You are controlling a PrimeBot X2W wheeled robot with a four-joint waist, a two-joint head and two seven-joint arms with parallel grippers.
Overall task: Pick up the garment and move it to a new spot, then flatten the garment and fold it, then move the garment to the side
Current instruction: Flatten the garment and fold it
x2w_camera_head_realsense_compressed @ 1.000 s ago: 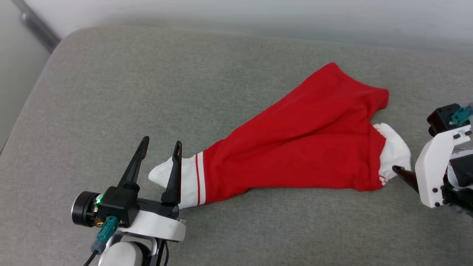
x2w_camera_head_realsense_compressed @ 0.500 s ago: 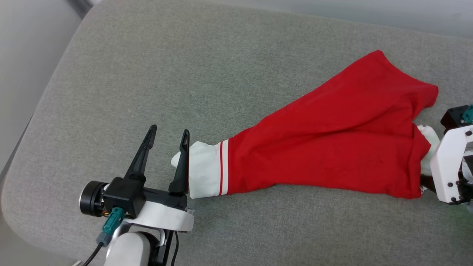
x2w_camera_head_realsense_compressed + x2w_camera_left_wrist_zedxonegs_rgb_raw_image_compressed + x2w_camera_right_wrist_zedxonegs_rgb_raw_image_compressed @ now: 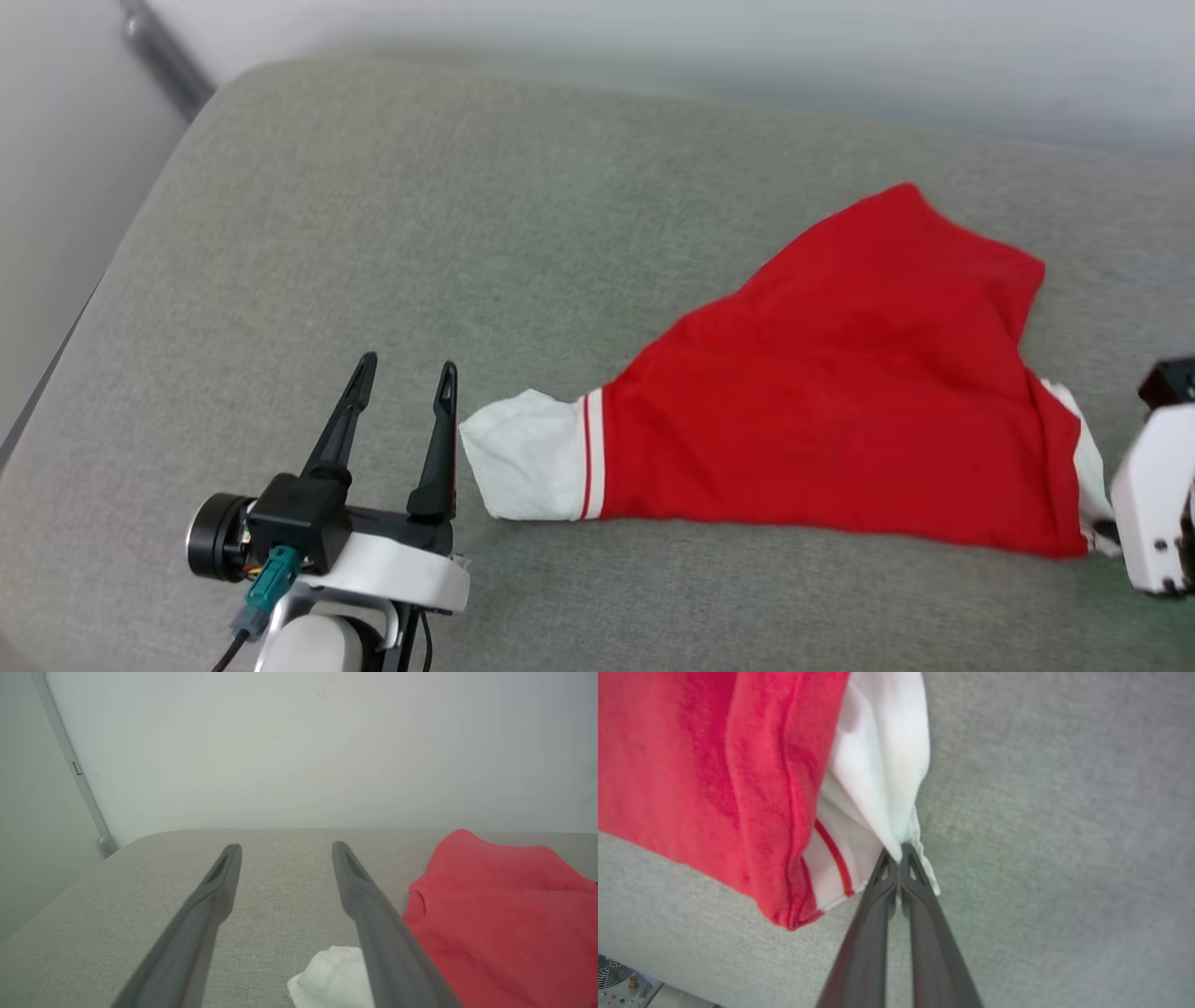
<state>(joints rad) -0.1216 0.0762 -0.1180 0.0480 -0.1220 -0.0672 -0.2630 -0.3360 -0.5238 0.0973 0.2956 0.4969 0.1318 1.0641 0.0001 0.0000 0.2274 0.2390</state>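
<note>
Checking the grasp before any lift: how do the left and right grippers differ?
The left gripper is open, gripping nothing; the right gripper is shut on the garment. The left gripper sits beside one white sleeve; the right gripper pinches the other sleeve. Both have long dark fingers.

bare cushion (image 3: 373,233) lies open left of the garment (image 3: 840,411), while a wall (image 3: 299,742) rises behind its far edge.

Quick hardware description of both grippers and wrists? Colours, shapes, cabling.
Left gripper: two long dark tapering fingers on a black block, white curved wrist shell, black cylinder on its side, teal connector feeding a black cable, pale forearm. Right gripper: same dark fingers, slotted near the tips; white housing with dark screw holes, black block on top.
</note>
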